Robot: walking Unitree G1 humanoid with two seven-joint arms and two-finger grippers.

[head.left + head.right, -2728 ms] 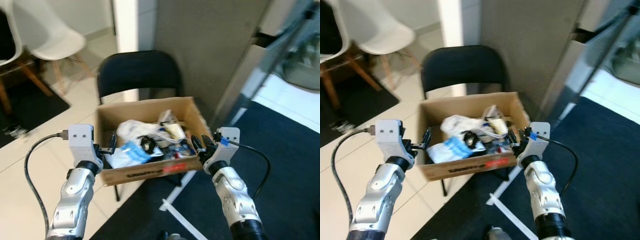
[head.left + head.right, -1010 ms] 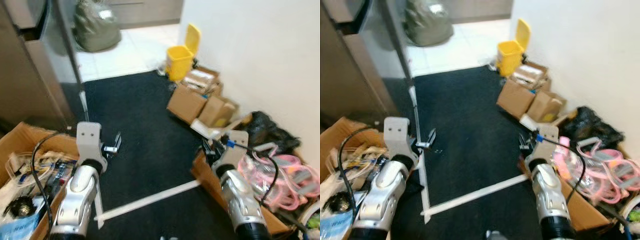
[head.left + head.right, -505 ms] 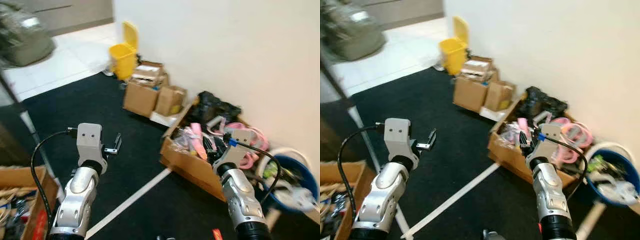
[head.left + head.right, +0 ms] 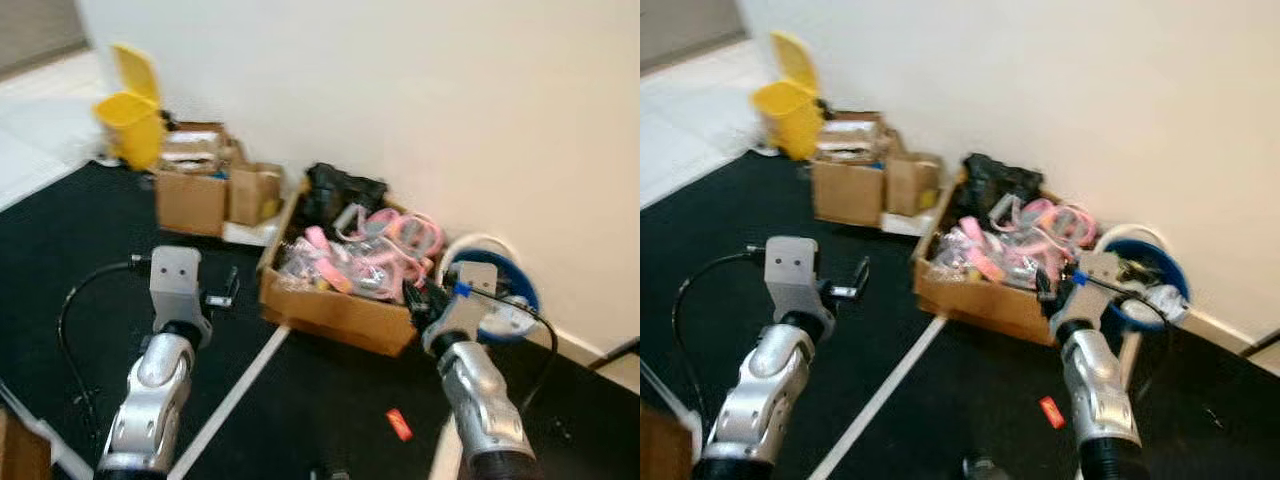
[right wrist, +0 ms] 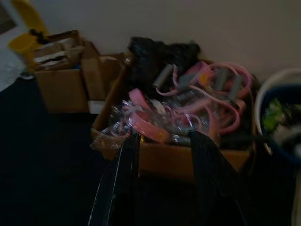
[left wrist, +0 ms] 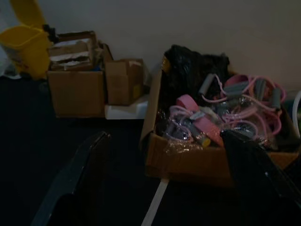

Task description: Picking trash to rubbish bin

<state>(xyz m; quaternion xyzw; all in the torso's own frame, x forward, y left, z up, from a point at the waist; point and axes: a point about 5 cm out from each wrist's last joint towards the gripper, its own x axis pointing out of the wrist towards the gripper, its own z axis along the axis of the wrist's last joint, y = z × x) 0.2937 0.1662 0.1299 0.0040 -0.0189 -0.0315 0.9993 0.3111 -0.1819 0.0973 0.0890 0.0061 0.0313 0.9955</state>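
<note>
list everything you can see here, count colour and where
yellow plastic pedal bin: 1, yellow, lid up, far left by the wall
small brown cardboard boxes: about 3, brown, beside the bin
large cardboard box of pink tubing: 1, brown, against the wall, centre
black bag: 1, black, at that box's back
blue round bucket: 1, blue, right of the box
small red scrap: 1, red, on the black carpet
white floor strips: at least 2, white
left gripper: open
right gripper: open
</note>
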